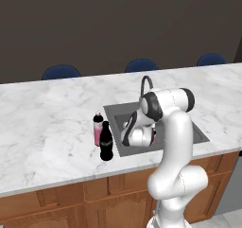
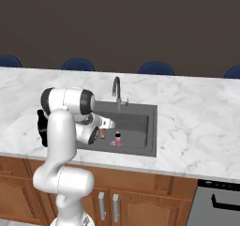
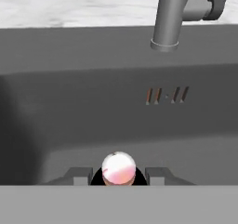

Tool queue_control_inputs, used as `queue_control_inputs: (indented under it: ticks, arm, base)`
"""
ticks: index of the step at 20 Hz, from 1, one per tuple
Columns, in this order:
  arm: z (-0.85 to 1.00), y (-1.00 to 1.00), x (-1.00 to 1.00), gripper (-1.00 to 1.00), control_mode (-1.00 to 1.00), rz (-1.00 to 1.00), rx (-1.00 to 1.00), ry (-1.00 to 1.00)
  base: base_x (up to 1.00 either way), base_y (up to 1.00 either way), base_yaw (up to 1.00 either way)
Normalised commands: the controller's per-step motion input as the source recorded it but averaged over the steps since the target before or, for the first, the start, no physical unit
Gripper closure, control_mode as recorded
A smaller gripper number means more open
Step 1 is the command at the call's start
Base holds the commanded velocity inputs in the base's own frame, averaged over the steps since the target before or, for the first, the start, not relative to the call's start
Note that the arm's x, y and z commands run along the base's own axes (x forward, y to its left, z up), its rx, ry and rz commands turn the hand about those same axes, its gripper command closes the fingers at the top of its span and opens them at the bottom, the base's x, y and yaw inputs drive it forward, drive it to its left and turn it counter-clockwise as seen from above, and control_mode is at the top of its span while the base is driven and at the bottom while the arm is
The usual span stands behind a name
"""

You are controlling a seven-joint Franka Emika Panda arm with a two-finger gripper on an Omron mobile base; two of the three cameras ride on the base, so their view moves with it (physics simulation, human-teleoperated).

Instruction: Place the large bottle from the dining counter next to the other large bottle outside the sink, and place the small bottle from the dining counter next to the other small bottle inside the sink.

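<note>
1. Looking at the left base view: black large bottle [image 1: 106, 142] stands upright on the dining counter [image 1: 47, 127], just left of the sink [image 1: 118, 109], right beside the pink large bottle [image 1: 98, 128]; whether they touch cannot be told. Arm bends down over the basin and the hand sits low inside it, a bit of red showing at the hand. Faucet [image 1: 145, 83] rises at the sink's back edge.
2. Right base view: gripper [image 2: 102, 132] is down in the sink, an orange-red small bottle [image 2: 102, 133] at its tip. A second small bottle [image 2: 117, 138], pink-red with a dark cap, stands upright on the basin floor just beside it, apart from it. Black bottle is partly hidden behind the arm at left.
3. Hand view: both fingertips [image 3: 80, 175] flank the small bottle's pale round top, clamped onto it, jaws narrow. Beyond it lie the sink's back wall with slots and the faucet base.
</note>
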Motion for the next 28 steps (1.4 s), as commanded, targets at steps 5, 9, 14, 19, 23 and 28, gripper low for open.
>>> queue_control_inputs:
  ticks: [5,9,14,19,23,28]
  arm:
    - [-0.45,-0.14,0.11,1.0,-1.0,-0.02,0.0,-0.1]
    - [-0.5,-0.01,0.05,1.0,-1.0,-0.01,-0.01,-0.1]
    - [-0.46,0.0,0.06,-1.0,-1.0,0.0,-0.02,-0.09]
    - [-0.35,0.0,0.01,-1.0,-1.0,0.0,-0.02,-0.13]
    - [-0.26,0.0,-0.01,-1.0,-1.0,0.0,-0.02,-0.18]
    - [-0.16,0.0,-0.22,-1.0,-1.0,0.0,-0.03,-0.23]
  base:
    - [0.0,0.0,0.0]
    - [0.0,0.0,0.0]
    - [0.0,0.0,0.0]
    - [0.0,0.0,0.0]
    - [0.0,0.0,0.0]
    - [0.0,0.0,0.0]
